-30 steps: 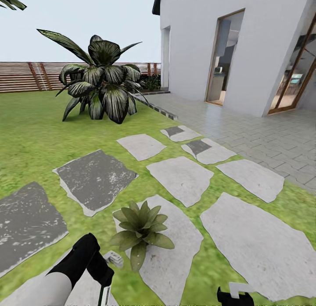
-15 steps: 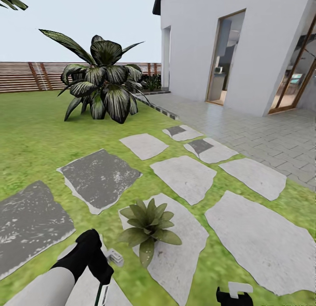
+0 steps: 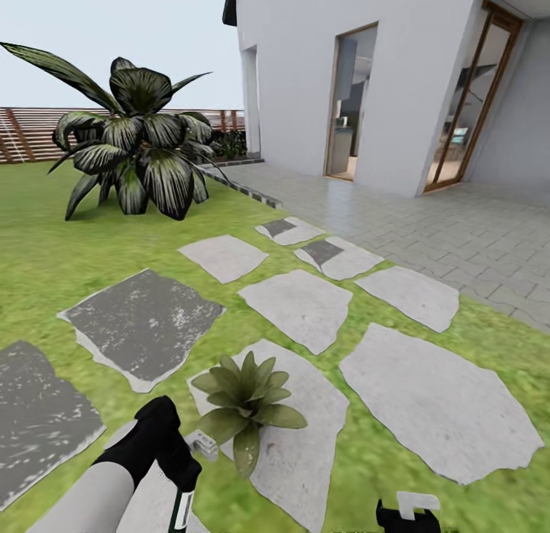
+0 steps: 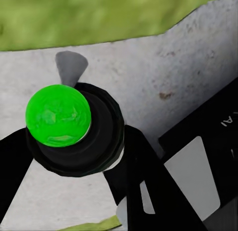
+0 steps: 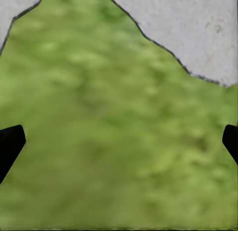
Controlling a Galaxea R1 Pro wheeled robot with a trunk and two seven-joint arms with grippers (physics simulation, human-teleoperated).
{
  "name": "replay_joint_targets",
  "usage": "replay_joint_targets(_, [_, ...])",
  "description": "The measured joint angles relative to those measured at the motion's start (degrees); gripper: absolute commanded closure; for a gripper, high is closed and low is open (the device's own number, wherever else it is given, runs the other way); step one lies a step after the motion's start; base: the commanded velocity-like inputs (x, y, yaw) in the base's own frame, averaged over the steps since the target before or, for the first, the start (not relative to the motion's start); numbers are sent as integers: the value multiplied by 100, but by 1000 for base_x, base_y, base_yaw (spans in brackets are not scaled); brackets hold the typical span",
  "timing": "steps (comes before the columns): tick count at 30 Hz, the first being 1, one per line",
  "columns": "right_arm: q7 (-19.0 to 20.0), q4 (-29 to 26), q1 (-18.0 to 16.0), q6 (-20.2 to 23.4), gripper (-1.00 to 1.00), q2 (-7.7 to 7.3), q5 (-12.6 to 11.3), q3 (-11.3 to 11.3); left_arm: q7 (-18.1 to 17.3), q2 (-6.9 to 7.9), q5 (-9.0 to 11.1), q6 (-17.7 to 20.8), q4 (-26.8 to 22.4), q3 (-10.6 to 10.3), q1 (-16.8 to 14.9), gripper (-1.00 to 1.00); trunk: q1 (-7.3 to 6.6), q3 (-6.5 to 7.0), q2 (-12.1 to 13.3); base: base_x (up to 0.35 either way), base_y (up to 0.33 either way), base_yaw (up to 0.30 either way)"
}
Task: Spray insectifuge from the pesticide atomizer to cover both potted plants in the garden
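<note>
My left gripper (image 4: pixel 74 141) is clamped on one atomizer (image 4: pixel 96 136), dark with a green top, over a stone just beside the one potted plant (image 3: pixel 244 403) in view. My right gripper (image 5: pixel 119 141) hangs wide open over lawn (image 5: pixel 114 131). I count ten stones (image 3: pixel 294 304) and one shrub (image 3: pixel 134 136).

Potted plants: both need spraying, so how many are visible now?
1. A potted plant sits on a pale stepping stone just ahead of the left arm; its pot is hidden by leaves. The second may be out of frame.
</note>
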Motion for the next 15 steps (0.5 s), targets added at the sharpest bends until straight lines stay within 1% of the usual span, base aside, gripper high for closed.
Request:
replay_joint_targets(2, [-1,1,-2,0,-100,0,3,2,1,-34,-9,30,-5,-5,-11,100,2,1,0,-167,211,-175])
replay_joint_targets(4, [-3,5,-1,-1,-100,-1,16,7,0,-59,10,196,-14,-6,-41,100,2,3,0,-69,64,-36])
replay_joint_targets(7, [10,17,0,2,-100,-16,42,9,-62,-145,25,234,-10,-39,-81,100,1,3,0,-19,18,-10])
replay_joint_targets(9, [12,19,3,5,-100,-28,48,10,-257,-168,22,245,-9,-301,-115,100,0,3,0,-4,4,-2])
replay_joint_targets(10, [13,19,2,6,-100,-32,50,10,-536,-144,26,245,-4,-559,-245,100,0,4,0,-1,1,-1])
replay_joint_targets(11, [13,19,2,6,-100,-33,51,10,-823,-114,26,241,4,-705,-400,100,0,4,0,0,0,0])
replay_joint_targets(12, [13,20,3,6,-100,-33,51,10,-1026,-90,13,238,12,-769,-509,100,0,4,0,0,0,0])
replay_joint_targets(13, [13,20,3,6,-100,-34,51,10,-1280,-56,-73,239,18,-811,-641,100,0,4,0,0,0,0])
replay_joint_targets(14, [14,20,2,6,-100,-36,51,10,-1405,-40,-182,239,20,-825,-704,100,0,3,0,0,0,0])
replay_joint_targets(15, [14,20,3,6,-100,-38,51,10,-1517,-22,-406,240,14,-833,-757,100,0,3,0,0,0,0])
